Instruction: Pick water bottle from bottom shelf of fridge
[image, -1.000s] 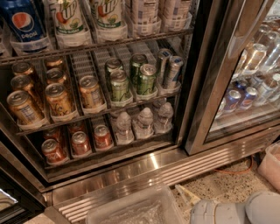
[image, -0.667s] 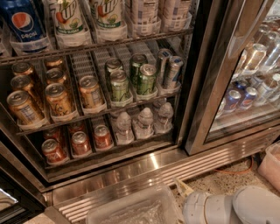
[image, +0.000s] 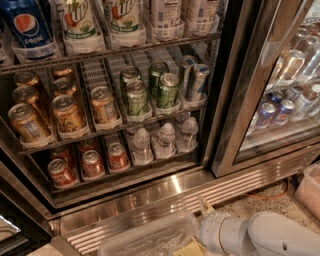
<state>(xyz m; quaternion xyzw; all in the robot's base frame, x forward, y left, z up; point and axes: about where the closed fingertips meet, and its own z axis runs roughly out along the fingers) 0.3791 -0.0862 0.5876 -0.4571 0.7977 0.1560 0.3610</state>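
The fridge (image: 165, 187) stands open on its left side, with a steel frame and a ribbed base grille. On the bottom shelf (image: 125, 172), three small clear water bottles with white caps stand side by side: left (image: 141, 145), middle (image: 165, 140), right (image: 188, 132). Red cans (image: 92, 164) fill the lanes to their left. My gripper (image: 194, 245) is low at the bottom edge of the camera view, in front of the base grille and well below the bottles, at the end of my white arm (image: 260, 235).
The rack above holds orange cans (image: 65, 112) and green cans (image: 150, 92); the top rack holds large soda bottles (image: 75, 22). A shut glass door (image: 280, 100) with bottles behind it is on the right. A clear plastic bin (image: 145, 240) lies on the floor.
My white arm has slid left along the bottom of the view, and the gripper end is now near the clear bin. The bottles and cans have not moved.
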